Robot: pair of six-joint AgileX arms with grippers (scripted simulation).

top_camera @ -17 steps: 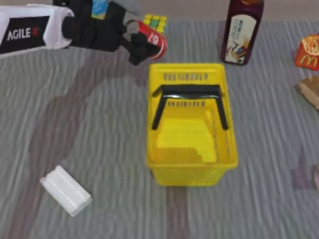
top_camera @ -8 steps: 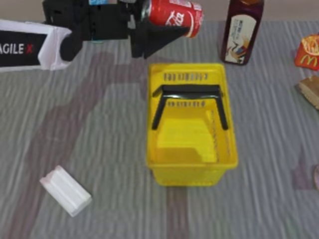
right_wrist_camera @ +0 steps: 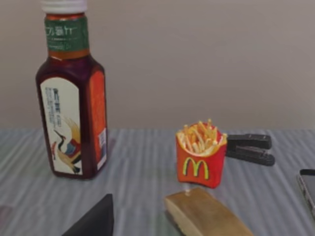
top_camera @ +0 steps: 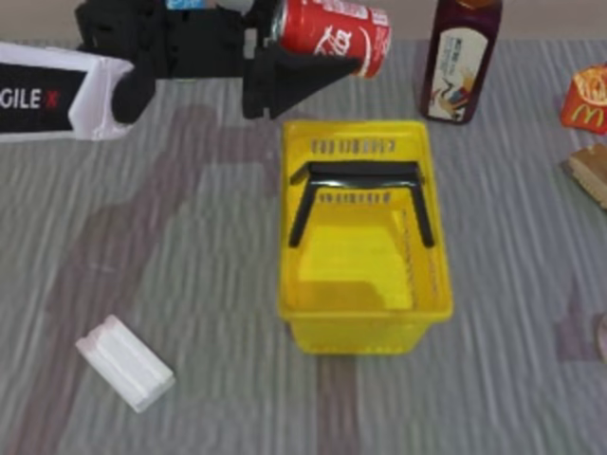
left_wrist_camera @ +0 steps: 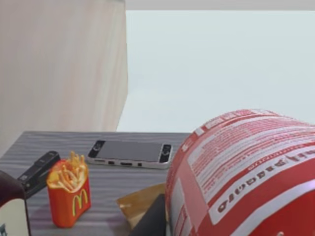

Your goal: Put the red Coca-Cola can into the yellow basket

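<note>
The red Coca-Cola can (top_camera: 327, 33) lies on its side in the air at the table's far edge, with my left gripper (top_camera: 313, 45) shut on it. It hangs just beyond the far left corner of the yellow basket (top_camera: 356, 126), outside the rim. The basket stands mid-table with its black handles folded across the far half. In the left wrist view the can (left_wrist_camera: 246, 172) fills the near corner beside one black fingertip (left_wrist_camera: 150, 221). My right arm is outside the top view. Its wrist view shows one black fingertip (right_wrist_camera: 98, 219) off to the side, holding nothing.
A dark sauce bottle (top_camera: 460, 57) stands just right of the can. A fries box (top_camera: 588, 100) and a wooden block (top_camera: 593, 171) sit at the right edge. A white block (top_camera: 125, 362) lies front left. A phone (left_wrist_camera: 130, 153) and a stapler (right_wrist_camera: 248, 147) lie farther right.
My left gripper has lifted the can and carried it right, turning it from tilted to lying level. Over the last half second it has only crept a little further right.
</note>
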